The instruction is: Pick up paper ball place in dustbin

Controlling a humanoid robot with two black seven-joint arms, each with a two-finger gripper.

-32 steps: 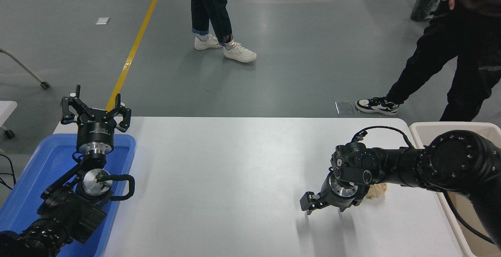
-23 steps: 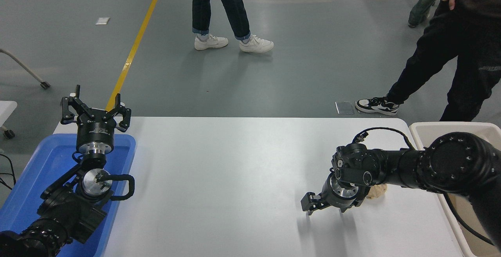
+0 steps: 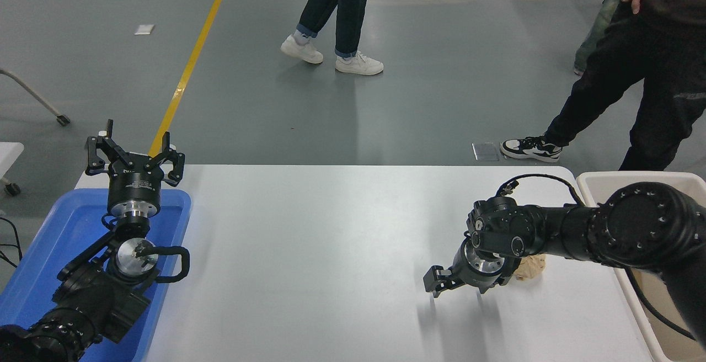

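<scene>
The tan paper ball [image 3: 530, 267] lies on the white table [image 3: 331, 229] near its right side, partly hidden behind my right wrist. My right gripper [image 3: 458, 286] hangs just left of the ball and close above the table. It is open, with nothing between its fingers. The cream dustbin [image 3: 604, 179] stands off the table's right edge, mostly covered by my right arm. My left gripper [image 3: 133, 155] is open and parked at the far left, above the blue tray.
A shallow blue tray [image 3: 60, 240] sits at the table's left end under the left arm. One person [image 3: 345, 14] walks on the grey floor beyond the table. Another person [image 3: 645, 75] stands at the far right near the dustbin.
My right gripper has barely shifted, staying beside the paper ball. The person at the back has walked to the right. The left arm has not moved.
</scene>
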